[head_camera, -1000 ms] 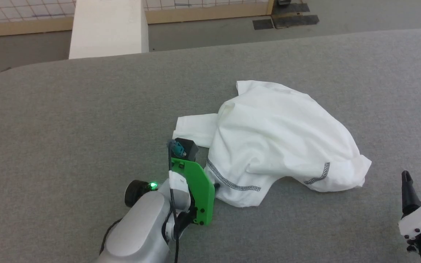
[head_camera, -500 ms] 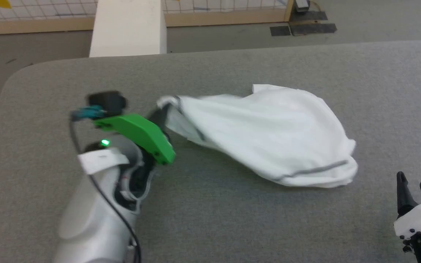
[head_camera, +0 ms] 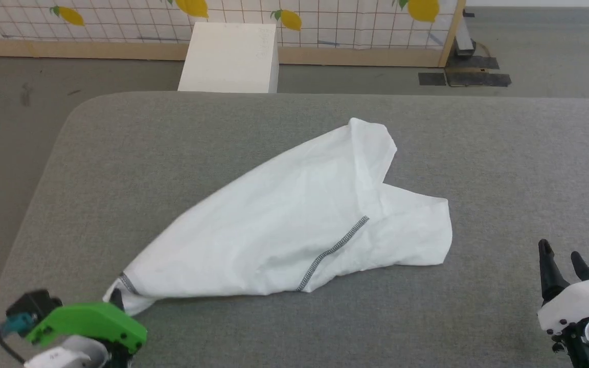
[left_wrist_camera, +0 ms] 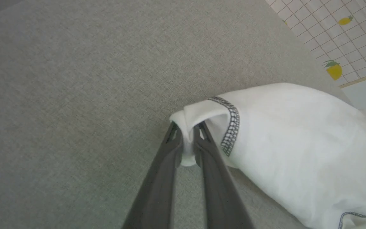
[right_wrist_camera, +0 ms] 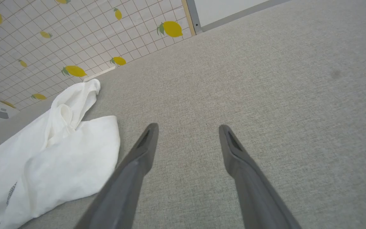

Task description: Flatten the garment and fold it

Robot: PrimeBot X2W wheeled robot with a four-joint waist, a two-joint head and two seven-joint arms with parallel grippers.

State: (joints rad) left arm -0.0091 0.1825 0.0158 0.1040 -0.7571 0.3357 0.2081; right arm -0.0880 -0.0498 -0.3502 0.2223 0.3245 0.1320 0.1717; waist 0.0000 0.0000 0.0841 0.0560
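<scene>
The garment (head_camera: 294,220), a white T-shirt with dark zigzag stitching, lies stretched in a long diagonal across the grey table, from the near left corner to the far middle. My left gripper (head_camera: 116,297) is shut on its stitched hem corner at the near left. In the left wrist view the two dark fingers (left_wrist_camera: 170,159) pinch a fold of the garment (left_wrist_camera: 291,133) just beside the stitched hem. My right gripper (head_camera: 563,263) stands open at the near right, off the cloth. Its spread fingers (right_wrist_camera: 141,149) hover over bare table, with the garment (right_wrist_camera: 59,152) to their left.
The grey padded table (head_camera: 504,153) has a rounded far left corner and its left edge lies close to my left gripper. A rigid white box (head_camera: 230,59) stands on the floor beyond the far edge, before a lemon-patterned tiled wall (head_camera: 325,20).
My left gripper shut on the hem corner, lifted it and dragged it to the near left, pulling the bunched garment out long. The head camera tilted up. The right gripper stayed open.
</scene>
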